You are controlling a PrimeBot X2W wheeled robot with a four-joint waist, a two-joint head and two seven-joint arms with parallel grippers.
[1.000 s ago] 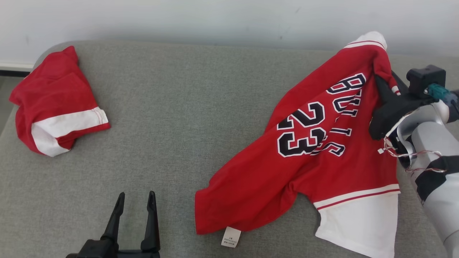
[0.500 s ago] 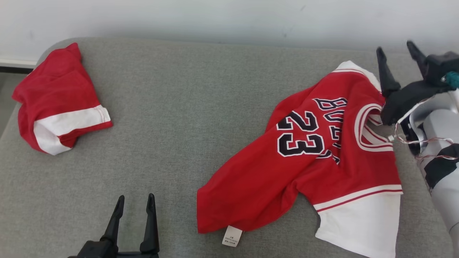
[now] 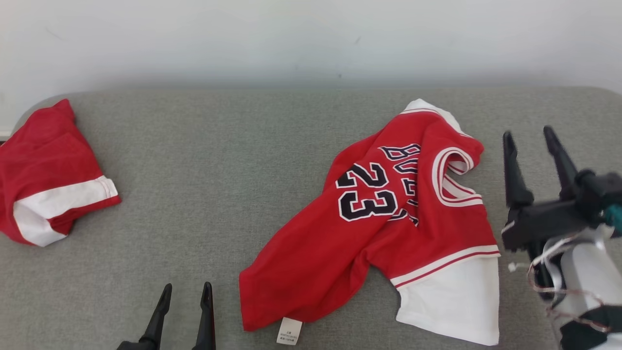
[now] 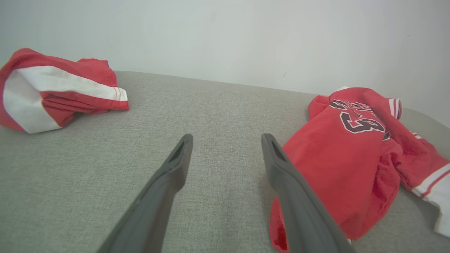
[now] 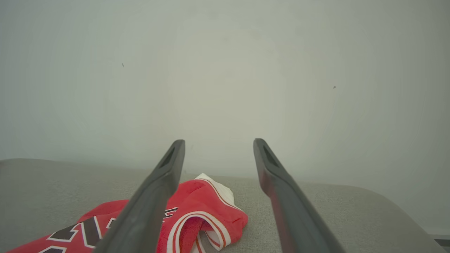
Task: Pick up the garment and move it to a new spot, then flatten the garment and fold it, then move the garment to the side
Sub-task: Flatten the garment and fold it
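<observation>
Pale wall along the far side. Below it, grey couch, spanning the head view from edge to edge.

On the couch's right half, red jersey, loose and rumpled, not laid flat. "23" and dark lettering face up, white-trimmed neck opening turned toward the right, white panel at the near right corner, red hem stretched toward the near middle. Also low in the right wrist view and at the right of the left wrist view.

Far left on the couch, well apart from the jersey, red-and-white bundle, folded over on itself.

Right of the jersey and clear of the cloth, right gripper, jaws spread wide with nothing between them, fingers pointing toward the wall.

At the near edge, left of the red hem and near it, left gripper, jaws likewise wide and empty.

At the hem's near edge, small white label.
</observation>
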